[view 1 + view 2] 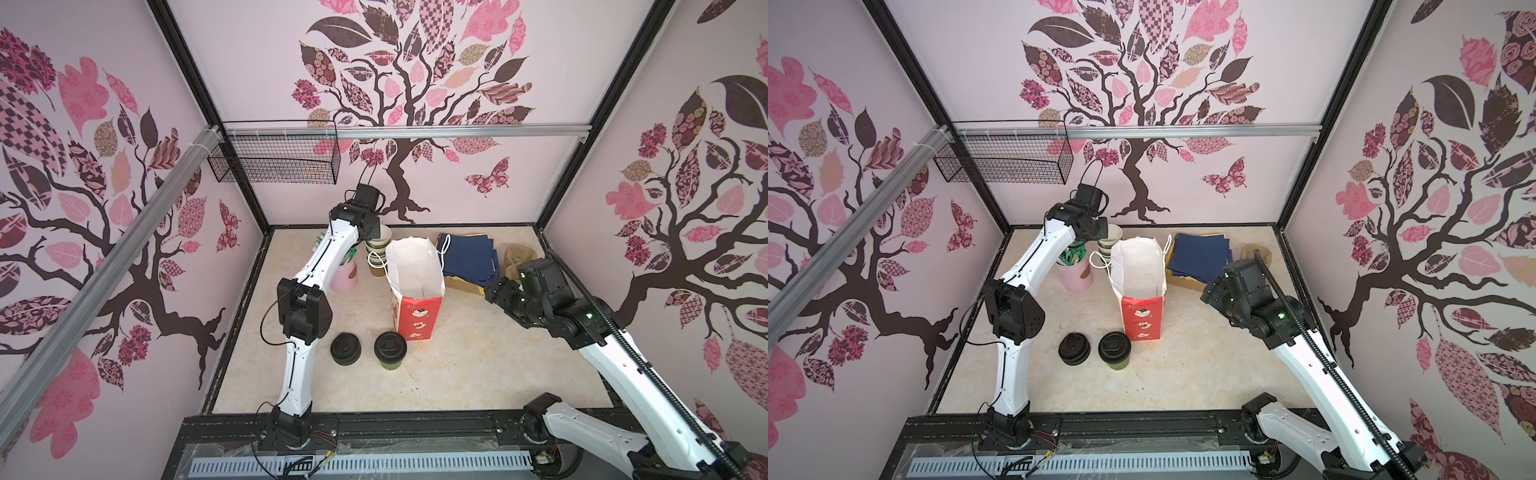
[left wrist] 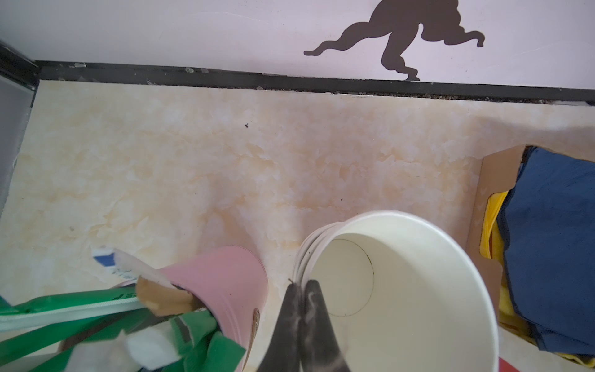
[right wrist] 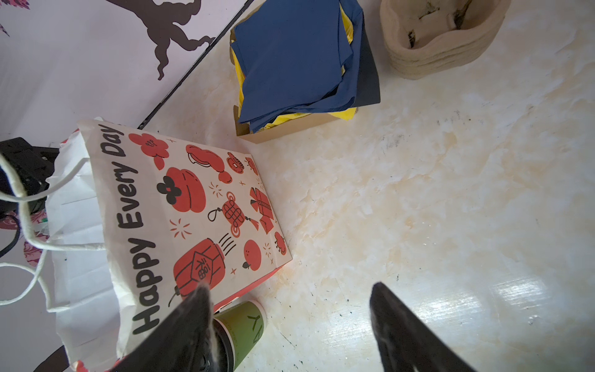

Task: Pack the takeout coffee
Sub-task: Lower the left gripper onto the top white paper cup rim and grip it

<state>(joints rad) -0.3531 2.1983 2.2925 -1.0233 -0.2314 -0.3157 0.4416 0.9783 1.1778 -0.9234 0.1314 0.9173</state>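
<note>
Your left claw (image 2: 302, 285) pinches the rim of the far cup (image 2: 402, 306), right claw (image 3: 289, 286) open; it looks light and squashy, so lift gently.

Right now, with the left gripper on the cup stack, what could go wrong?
1. The left gripper pinches only the top rim of the nested cup stack; a lift may drag several cups up or tip the stack toward the pink straw cup close beside it.
2. The paper bag stands open and unheld, the right gripper open and apart from it; a cup dropped in could topple it onto the lidded green cup near its base.
</note>
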